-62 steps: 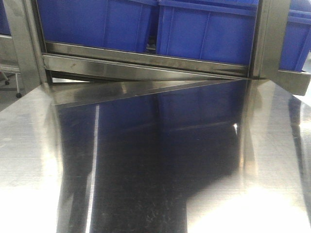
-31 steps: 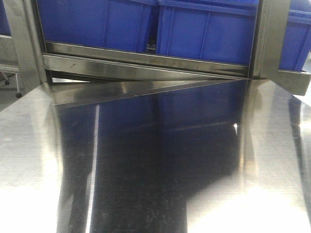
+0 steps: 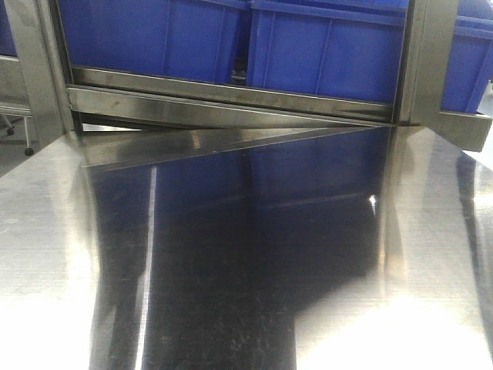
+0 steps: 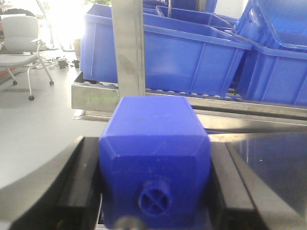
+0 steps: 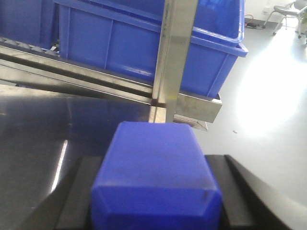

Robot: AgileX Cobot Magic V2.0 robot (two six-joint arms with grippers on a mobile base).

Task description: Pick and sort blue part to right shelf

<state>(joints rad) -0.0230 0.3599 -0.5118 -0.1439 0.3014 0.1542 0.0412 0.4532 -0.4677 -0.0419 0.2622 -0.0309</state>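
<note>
Our right end effector (image 5: 154, 191) was closed tight around what we took for the blue part (image 5: 156, 158), its long axis aimed straight at the shelf (image 5: 175, 57) ahead. Our left end effector (image 4: 156, 184) clamped a similar block (image 4: 153, 139) showing a small stub (image 4: 153, 199).

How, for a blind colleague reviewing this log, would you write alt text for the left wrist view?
A blue block sits clamped between the black fingers of the left gripper, a small round stub on its near face. Behind stand blue bins on a steel rack, with a white office chair at the picture's left.
</note>
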